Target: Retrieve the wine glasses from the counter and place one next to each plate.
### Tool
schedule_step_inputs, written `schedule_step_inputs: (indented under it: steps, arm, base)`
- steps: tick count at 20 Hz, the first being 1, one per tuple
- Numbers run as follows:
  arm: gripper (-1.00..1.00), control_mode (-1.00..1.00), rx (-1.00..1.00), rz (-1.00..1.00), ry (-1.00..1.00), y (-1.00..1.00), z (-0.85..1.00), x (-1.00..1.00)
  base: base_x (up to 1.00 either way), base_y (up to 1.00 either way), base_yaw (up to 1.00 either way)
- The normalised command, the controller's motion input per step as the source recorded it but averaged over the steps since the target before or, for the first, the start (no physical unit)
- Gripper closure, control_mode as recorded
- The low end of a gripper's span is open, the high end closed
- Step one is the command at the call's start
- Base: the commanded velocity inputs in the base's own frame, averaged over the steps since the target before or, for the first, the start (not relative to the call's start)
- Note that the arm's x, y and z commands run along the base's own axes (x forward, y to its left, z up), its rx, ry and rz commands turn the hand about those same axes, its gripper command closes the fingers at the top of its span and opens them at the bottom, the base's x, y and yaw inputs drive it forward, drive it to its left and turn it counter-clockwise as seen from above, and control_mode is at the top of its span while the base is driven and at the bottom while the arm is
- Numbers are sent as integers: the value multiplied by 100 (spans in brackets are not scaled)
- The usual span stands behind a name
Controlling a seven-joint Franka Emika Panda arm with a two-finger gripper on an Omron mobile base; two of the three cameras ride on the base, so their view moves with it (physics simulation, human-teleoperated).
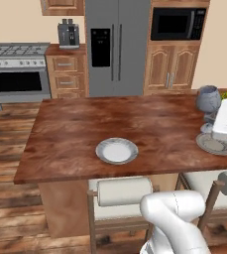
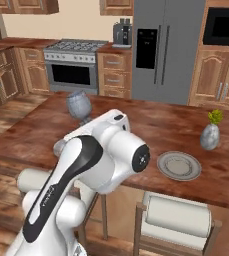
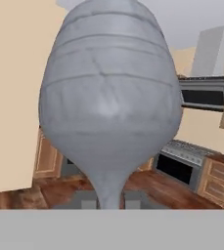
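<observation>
Table (image 1: 85, 129): two plates (image 1: 117, 151), no glass set down.
Claw (image 3: 108, 201): grips wine glass (image 3: 108, 102) stem, 12 o'clock.

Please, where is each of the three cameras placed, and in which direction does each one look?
Left base view: behind the arm on its left, looking over the island; white arm at lower right, hand beside the wine glass.
Right base view: behind on its right, same island; arm fills lower left, glass above it.
Hand view: on the hand, looking along the tool, shut on the glass stem.
Shared: both base views show the glass and a plate.
</observation>
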Motion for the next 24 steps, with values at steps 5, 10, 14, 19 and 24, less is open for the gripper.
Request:
schedule_step_inputs:
  steps: [5, 10, 14, 19, 24]
  arm:
    - [100, -100, -8, 4, 14, 21, -19, 68]
    - [100, -100, -11, 13, 6, 4, -37, 38]
    - [100, -100, -14, 22, 0, 0, -46, 24]
    - [100, -100, -12, 27, -6, 0, -46, 13]
    - [100, -100, -14, 22, -7, 0, -29, 16]
  base:
    - [0, 0, 0]
    - [0, 0, 0]
    - [0, 0, 0]
    - [0, 0, 0]
    - [0, 0, 0]
